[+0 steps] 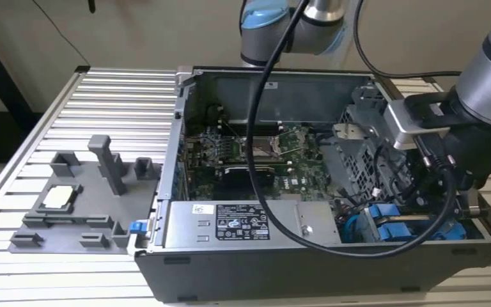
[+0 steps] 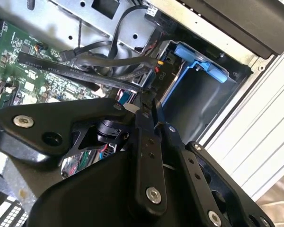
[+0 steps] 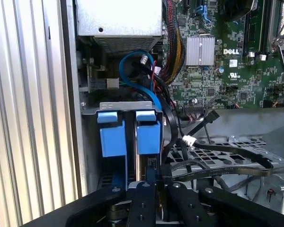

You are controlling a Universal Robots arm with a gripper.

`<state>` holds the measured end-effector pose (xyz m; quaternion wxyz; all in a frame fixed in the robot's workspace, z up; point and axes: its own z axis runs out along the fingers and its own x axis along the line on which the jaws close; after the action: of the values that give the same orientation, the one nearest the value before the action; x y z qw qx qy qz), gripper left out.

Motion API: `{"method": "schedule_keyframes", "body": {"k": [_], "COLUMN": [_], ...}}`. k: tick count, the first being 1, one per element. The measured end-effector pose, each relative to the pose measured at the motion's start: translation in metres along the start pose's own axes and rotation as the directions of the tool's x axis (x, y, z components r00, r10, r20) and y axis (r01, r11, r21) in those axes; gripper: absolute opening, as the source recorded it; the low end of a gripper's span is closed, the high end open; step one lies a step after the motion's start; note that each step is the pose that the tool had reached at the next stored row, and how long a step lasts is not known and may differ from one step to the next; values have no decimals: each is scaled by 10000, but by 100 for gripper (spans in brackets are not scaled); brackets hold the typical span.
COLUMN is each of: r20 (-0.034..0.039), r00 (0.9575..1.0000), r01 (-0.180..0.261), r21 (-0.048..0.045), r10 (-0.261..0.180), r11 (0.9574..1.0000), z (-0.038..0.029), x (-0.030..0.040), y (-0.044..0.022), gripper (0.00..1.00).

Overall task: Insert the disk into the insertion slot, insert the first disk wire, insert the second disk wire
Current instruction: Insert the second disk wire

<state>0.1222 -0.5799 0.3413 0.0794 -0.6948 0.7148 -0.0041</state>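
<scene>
In the exterior view my gripper (image 1: 433, 195) reaches down into the near corner of the open computer case at that view's right. There the insertion slot (image 3: 125, 107), a dark grey bay, holds the disk's blue carrier (image 3: 147, 137) standing on edge, also seen in the second wrist view (image 2: 199, 61). The disk's metal face is hidden. My gripper (image 3: 159, 182) sits just beside the blue tabs, its black fingers (image 2: 144, 142) pressed together on the end of a thin disk wire (image 3: 151, 166). A blue disk wire (image 3: 142, 87) loops from behind the bay toward the fingers.
The grey labelled power-supply box (image 1: 237, 220) lies along the case front beside the bay. Behind are the green motherboard (image 1: 254, 153) and the perforated metal cage (image 1: 357, 153). Black cables (image 3: 217, 156) cross near the gripper. A grey fixture (image 1: 84, 198) stands on the slatted table (image 1: 117, 102).
</scene>
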Motion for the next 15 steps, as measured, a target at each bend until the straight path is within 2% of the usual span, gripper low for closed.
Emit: {"method": "schedule_keyframes", "body": {"k": [4,8,15], "r20": [-5,31,26], "r00": [10000,10000,10000], "r01": [-20,-25,-26], "r21": [2,1,-2], "r10": [20,25,26], "r11": [10000,10000,10000], "z": [19,33,64], "x": [2,4,20], "y": [2,-7,-7], "gripper": [16,16,16]}}
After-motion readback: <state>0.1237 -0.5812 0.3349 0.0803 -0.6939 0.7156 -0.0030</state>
